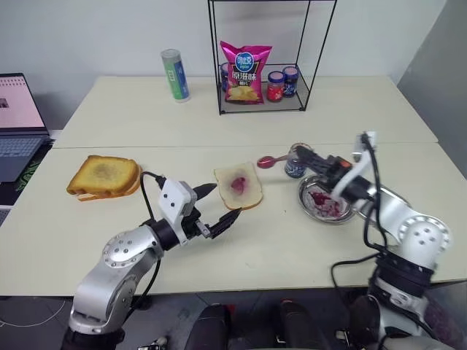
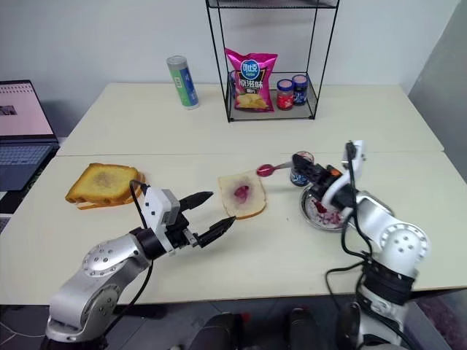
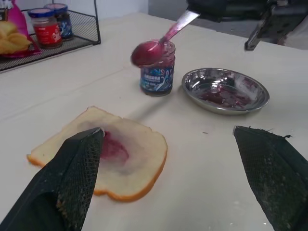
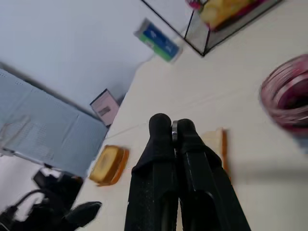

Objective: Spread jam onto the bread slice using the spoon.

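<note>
Table [image 1: 241, 255], open jam jar [image 1: 296, 162] beside metal dish [image 1: 326, 201]

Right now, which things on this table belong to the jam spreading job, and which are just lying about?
For the job:
- spoon, held in the shut right claw
- jam in the metal dish
- bread slice
- open jam jar

Lying about:
- toasted slices
- wire rack with chip bag and lidded jars
- green can
- laptop

A golden-brown toasted bread stack [image 1: 104, 177] is seen at the left. Far back, a black wire rack [image 1: 263, 58] holds a pink crisp packet [image 1: 246, 71]; a green-blue cylindrical can [image 1: 175, 74] stands just left of it.
</note>
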Robot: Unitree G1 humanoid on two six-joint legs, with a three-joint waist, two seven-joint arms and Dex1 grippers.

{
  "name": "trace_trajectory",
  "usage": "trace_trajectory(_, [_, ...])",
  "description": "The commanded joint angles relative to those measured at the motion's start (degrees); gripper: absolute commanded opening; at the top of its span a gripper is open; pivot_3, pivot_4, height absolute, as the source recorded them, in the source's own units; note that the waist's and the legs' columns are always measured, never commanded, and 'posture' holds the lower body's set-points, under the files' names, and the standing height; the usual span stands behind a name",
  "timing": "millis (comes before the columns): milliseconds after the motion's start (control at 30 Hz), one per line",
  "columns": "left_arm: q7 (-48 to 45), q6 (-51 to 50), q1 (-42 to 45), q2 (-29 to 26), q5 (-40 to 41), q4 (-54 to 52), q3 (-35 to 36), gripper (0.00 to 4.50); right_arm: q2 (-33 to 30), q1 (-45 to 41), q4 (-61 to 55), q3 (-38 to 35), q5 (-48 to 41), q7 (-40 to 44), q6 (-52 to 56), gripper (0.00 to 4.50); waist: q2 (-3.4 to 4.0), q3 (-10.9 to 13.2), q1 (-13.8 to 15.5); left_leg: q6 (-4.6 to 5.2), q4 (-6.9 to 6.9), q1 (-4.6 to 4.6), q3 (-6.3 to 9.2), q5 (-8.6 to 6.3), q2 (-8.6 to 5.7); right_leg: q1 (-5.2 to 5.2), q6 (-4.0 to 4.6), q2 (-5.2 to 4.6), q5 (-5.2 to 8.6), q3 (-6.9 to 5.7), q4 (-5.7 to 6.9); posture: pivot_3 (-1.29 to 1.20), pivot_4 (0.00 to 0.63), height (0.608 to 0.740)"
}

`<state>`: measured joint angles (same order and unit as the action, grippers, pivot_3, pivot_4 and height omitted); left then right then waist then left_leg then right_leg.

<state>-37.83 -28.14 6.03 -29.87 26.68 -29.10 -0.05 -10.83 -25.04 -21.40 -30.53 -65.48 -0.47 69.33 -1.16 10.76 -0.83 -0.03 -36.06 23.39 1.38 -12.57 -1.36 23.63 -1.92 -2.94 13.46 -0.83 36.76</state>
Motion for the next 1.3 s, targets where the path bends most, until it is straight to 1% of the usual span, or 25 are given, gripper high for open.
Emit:
trace_trajectory(33, [-6.3, 2.3, 3.7, -2.1, 0.3, 1.8, -2.2, 4.50, -5.3, 4.8, -6.0, -3.1, -2.9, 0.9, -3.1, 0.06, -0.01, 0.0, 0.0, 0.02, 0.00, 0.04, -0.04, -0.01, -0.01, 0.05, 0.00, -0.01, 0.00, 0.05, 0.00, 0.00, 0.150, 0.740])
trace_trajectory(133, [-9.9, 3.1, 7.0, -2.9, 0.4, 4.2, -3.7, 4.50, -9.1, 8.0, -6.3, -5.1, -2.7, 1.2, -5.6, 0.06, 0.00, 0.0, -0.4, 0.03, -0.01, 0.12, -0.18, -0.01, 0.02, 0.23, -0.04, -0.03, -0.03, 0.18, 0.06, 0.00, 0.150, 0.740])
trace_trajectory(267, [-14.0, 4.4, 10.1, -3.3, -0.3, 6.9, -5.8, 4.50, -11.9, 10.8, -4.2, -4.7, 0.2, 1.9, -9.2, 0.06, -0.01, 0.0, -0.7, 0.03, -0.03, 0.12, -0.11, -0.01, 0.07, 0.26, -0.03, 0.02, -0.03, 0.13, 0.13, 0.00, 0.150, 0.740])
trace_trajectory(400, [-18.2, 5.0, 13.7, -3.9, -0.7, 9.3, -7.9, 4.50, -13.4, 11.0, 0.0, -3.2, 2.7, 3.5, -12.4, 0.06, -0.01, 0.0, -0.7, 0.03, -0.04, 0.12, -0.15, -0.01, 0.07, 0.25, -0.03, 0.23, -0.04, 0.17, 0.13, 0.00, 0.150, 0.740])
trace_trajectory(600, [-19.7, 6.4, 15.8, -3.3, -1.7, 11.6, -8.6, 4.50, -15.9, 10.3, 6.2, -1.1, 7.1, 6.5, -15.8, 0.06, -0.01, 0.0, -0.7, 0.03, -0.05, 0.16, -0.17, -0.01, 0.06, 0.27, -0.06, 0.27, -0.05, 0.20, 0.11, 0.00, 0.150, 0.740])
trace_trajectory(733, [-19.0, 6.9, 13.9, -3.6, -2.3, 10.2, -8.1, 4.50, -20.7, 13.0, 12.2, -1.0, 9.2, 11.1, -14.4, 0.06, -0.02, 0.0, -0.5, 0.03, -0.06, 0.23, -0.15, 0.00, 0.05, 0.31, -0.06, 0.27, -0.06, 0.20, 0.11, 0.00, 0.150, 0.740])
trace_trajectory(833, [-18.7, 7.2, 11.9, -4.0, -2.3, 9.0, -7.7, 4.50, -21.8, 13.7, 12.5, -1.2, 8.2, 13.1, -14.1, 0.06, -0.02, 0.0, -0.5, 0.03, -0.07, 0.23, -0.14, -0.01, 0.05, 0.31, -0.07, 0.27, -0.06, 0.21, 0.13, 0.00, 0.150, 0.740])
trace_trajectory(967, [-18.0, 7.3, 10.2, -4.0, -2.3, 8.0, -7.3, 4.50, -23.0, 12.4, 15.8, -2.4, 7.3, 13.5, -12.6, 0.06, -0.02, 0.0, -0.5, 0.03, -0.13, 0.20, -0.13, 0.00, 0.08, 0.31, -0.06, 0.28, -0.07, 0.20, 0.21, 0.00, 0.150, 0.740])
trace_trajectory(1067, [-17.0, 7.5, 8.6, -3.8, -2.3, 6.7, -7.1, 4.50, -24.4, 11.9, 19.0, -2.4, 8.6, 14.0, -12.8, 0.06, -0.02, 0.0, -0.4, 0.04, -0.24, 0.20, -0.12, 0.00, 0.08, 0.25, -0.08, 0.29, -0.09, 0.20, 0.21, 0.00, 0.150, 0.740])
trace_trajectory(1100, [-16.7, 7.6, 8.2, -3.7, -2.4, 6.4, -7.1, 4.50, -24.6, 11.4, 20.1, -2.5, 9.1, 13.9, -13.1, 0.47, -0.02, 0.0, -0.4, 0.04, -0.26, 0.20, -0.13, 0.00, 0.07, 0.23, -0.10, 0.28, -0.10, 0.20, 0.19, 0.00, 0.150, 0.740])
trace_trajectory(1133, [-16.3, 7.6, 7.8, -3.6, -2.4, 6.1, -7.1, 4.50, -24.6, 11.0, 20.9, -2.8, 9.3, 13.9, -13.4, 0.60, -0.02, 0.0, -0.3, 0.04, -0.28, 0.20, -0.13, 0.00, 0.07, 0.19, -0.12, 0.28, -0.12, 0.20, 0.16, 0.00, 0.150, 0.740])
trace_trajectory(1300, [-15.4, 7.5, 6.4, -3.9, -2.1, 4.7, -6.7, 4.50, -24.8, 10.1, 21.6, -3.2, 9.1, 13.9, -13.2, 1.78, -0.01, 0.0, -0.3, 0.04, -0.31, 0.20, -0.13, 0.00, 0.06, 0.19, -0.14, 0.28, -0.13, 0.22, 0.19, 0.00, 0.150, 0.740])
